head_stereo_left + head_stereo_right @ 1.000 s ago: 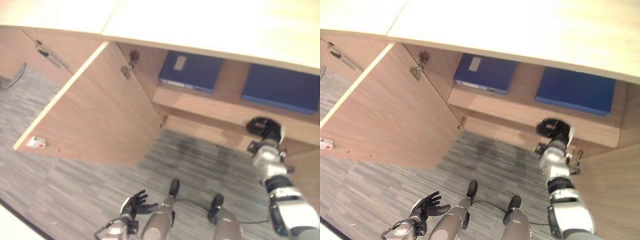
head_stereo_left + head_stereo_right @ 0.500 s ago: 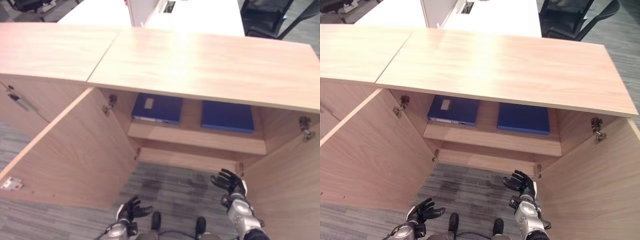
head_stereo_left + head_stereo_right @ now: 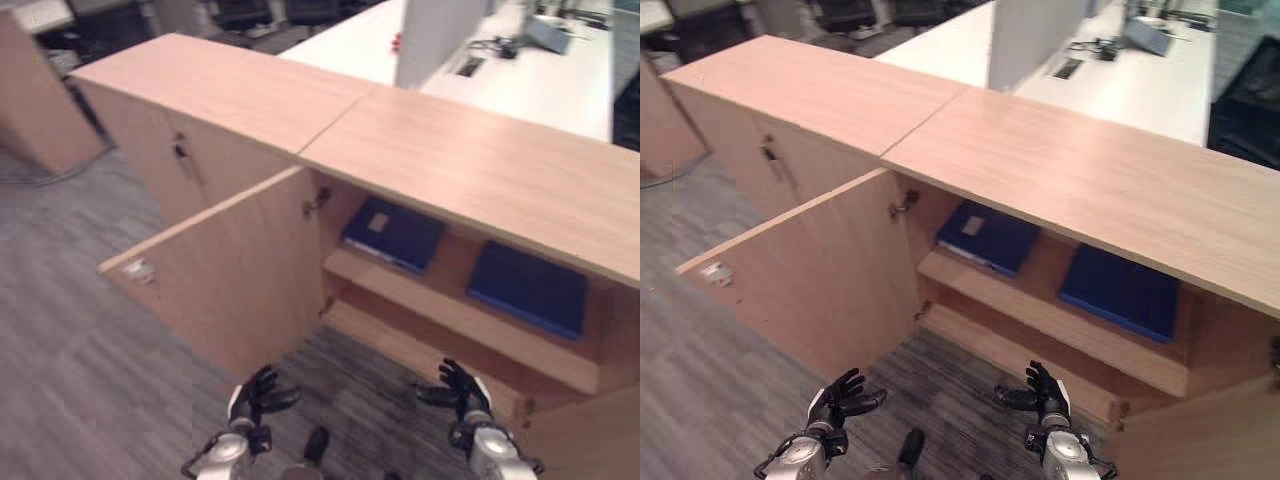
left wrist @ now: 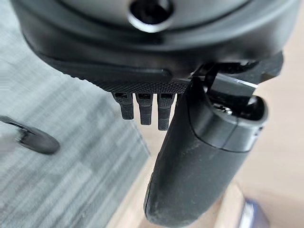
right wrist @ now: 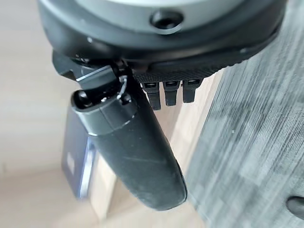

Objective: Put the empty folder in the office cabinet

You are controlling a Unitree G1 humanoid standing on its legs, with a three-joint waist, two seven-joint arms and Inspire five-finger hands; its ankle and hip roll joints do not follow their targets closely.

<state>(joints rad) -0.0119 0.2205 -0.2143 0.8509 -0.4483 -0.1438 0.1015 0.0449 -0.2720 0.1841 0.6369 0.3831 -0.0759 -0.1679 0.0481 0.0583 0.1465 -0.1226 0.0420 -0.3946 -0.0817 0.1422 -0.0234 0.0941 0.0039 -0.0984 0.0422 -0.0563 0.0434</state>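
Two blue folders lie flat on the upper shelf of the open cabinet [image 3: 470, 160]: one with a white label [image 3: 393, 232] to the left, a plain one [image 3: 528, 288] to the right. My left hand [image 3: 254, 392] hangs low over the carpet in front of the open left door [image 3: 235, 270], fingers spread and holding nothing. My right hand [image 3: 461, 389] is low before the bottom shelf, also open and holding nothing. In the right wrist view the labelled folder [image 5: 76, 147] shows past the thumb [image 5: 133, 156].
The cabinet's right door [image 3: 1230, 420] stands open at the lower right. A closed cabinet section [image 3: 190, 150] adjoins on the left. White desks [image 3: 1120, 70] and office chairs [image 3: 845, 15] stand behind the cabinet. Grey carpet [image 3: 80, 330] lies in front.
The camera has swung, so the cabinet now shows at an angle with more floor at the left. Both hands are low and open; a second ago the right hand was closed at the shelf.
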